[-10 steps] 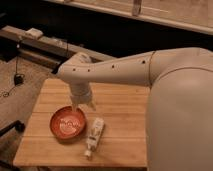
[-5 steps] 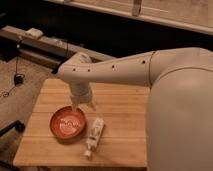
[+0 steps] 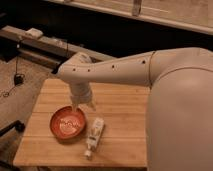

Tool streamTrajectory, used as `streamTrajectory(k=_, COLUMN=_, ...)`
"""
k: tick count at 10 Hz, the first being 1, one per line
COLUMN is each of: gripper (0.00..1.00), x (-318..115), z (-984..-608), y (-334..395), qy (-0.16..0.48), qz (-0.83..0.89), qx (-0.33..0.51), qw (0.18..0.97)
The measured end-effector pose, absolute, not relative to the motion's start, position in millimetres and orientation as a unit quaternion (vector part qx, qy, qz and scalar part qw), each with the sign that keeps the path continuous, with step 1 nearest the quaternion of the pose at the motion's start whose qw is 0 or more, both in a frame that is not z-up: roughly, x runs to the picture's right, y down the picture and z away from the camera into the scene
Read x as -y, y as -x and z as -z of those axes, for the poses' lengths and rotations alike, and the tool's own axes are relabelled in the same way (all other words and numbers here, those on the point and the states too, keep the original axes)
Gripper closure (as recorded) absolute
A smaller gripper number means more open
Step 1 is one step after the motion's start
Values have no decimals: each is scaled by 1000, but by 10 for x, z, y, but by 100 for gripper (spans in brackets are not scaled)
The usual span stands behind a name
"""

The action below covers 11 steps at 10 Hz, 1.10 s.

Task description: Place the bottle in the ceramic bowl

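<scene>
1. Standing in the middle of the view, a wooden tabletop (image 3: 125,117) of light planks is recorded, with the task's things carried on its left half.
2. Grey floor (image 3: 20,102) is seen to the left of the tabletop, and a dark cable (image 3: 18,78) lies on it.
3. Behind the tabletop a long dark bench (image 3: 50,47) is noted, running obliquely, with a small pale object (image 3: 34,33) resting on its far end. A dark wall band is seen beyond it, topped by a pale ledge (image 3: 165,12).
4. The right side of the view is filled by the robot's white body (image 3: 182,115). From it a white arm (image 3: 115,72) is extended leftward over the tabletop and bent downward at its end.
5. The end effector (image 3: 82,105) is found pointing down, well above the tabletop, by the far right rim of the ceramic bowl (image 3: 53,125) in the view. It is set partly open, and nothing is seen held in it.
6. The ceramic bowl, round, shallow and red-orange, is set upright near the left front of the tabletop. Only whitish markings are observed on its inside.
7. The bottle (image 3: 94,136), slim and pale, is found lying on its side on the tabletop just beside the bowl's right rim, outside the bowl. Its narrow cap end is turned toward the near edge.
</scene>
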<state>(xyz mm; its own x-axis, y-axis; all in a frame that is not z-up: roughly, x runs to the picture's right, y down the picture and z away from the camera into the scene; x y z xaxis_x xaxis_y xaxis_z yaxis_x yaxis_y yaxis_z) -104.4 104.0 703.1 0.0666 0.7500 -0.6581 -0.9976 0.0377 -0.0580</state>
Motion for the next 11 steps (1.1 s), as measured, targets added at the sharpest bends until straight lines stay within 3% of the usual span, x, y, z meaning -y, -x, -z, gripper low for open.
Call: streamTrajectory(k=11, gripper=35, x=-1082, z=-7037, y=1013, qy=264, qz=-643, qx=-245, qw=676)
